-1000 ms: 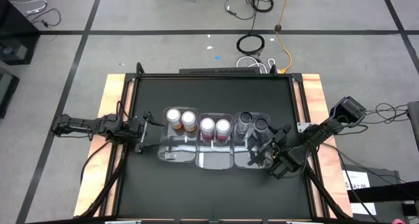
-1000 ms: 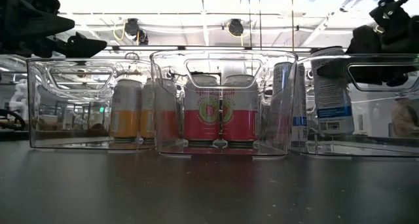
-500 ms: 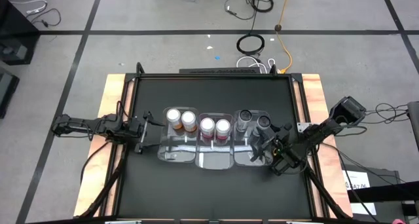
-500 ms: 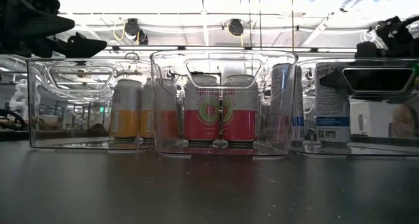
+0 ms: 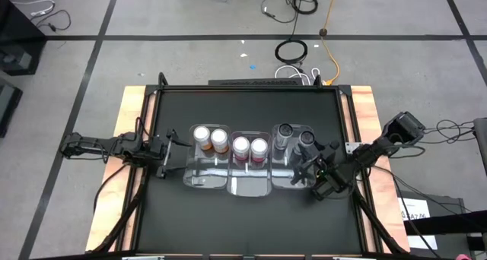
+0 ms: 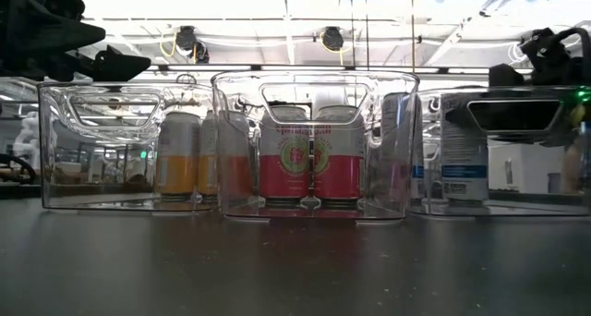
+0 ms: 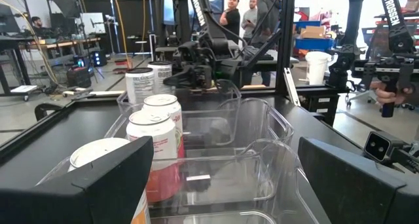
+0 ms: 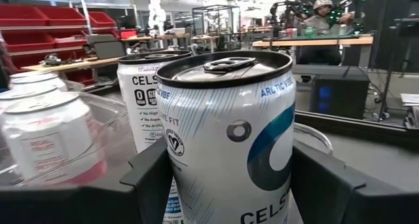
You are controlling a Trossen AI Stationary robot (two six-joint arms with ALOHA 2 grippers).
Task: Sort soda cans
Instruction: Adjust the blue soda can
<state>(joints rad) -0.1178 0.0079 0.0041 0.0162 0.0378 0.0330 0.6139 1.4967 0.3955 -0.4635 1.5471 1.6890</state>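
Observation:
Three clear bins stand in a row. The left bin (image 5: 199, 176) holds two orange cans (image 5: 211, 137). Two red cans (image 5: 250, 147) stand in the middle bin (image 5: 249, 185). In the right bin (image 5: 285, 185) stands a dark-topped silver can (image 5: 284, 132). Beside it is a second silver can (image 5: 306, 140), upright, with my right gripper (image 5: 309, 151) shut on it. Whether its base touches the bin floor, I cannot tell. My left gripper (image 5: 169, 155) waits open at the table's left edge, level with the bins. My right gripper pinches the silver can's side wall (image 8: 190, 178) between its two fingers (image 8: 154, 181), one on either side, below the can's top rim. The fingers come level from the table's near right. The can stands upright inside the right bin (image 6: 503, 150).
The bins' near halves hold no cans. The black table top (image 5: 251, 108) lies bare beyond the bins and along the near edge. People stand in the room beyond the table in the wrist views.
My right gripper has sunk and gone a little toward the far edge with the silver can. The can has stayed upright and now sits lower in the right bin, next to the other silver can.

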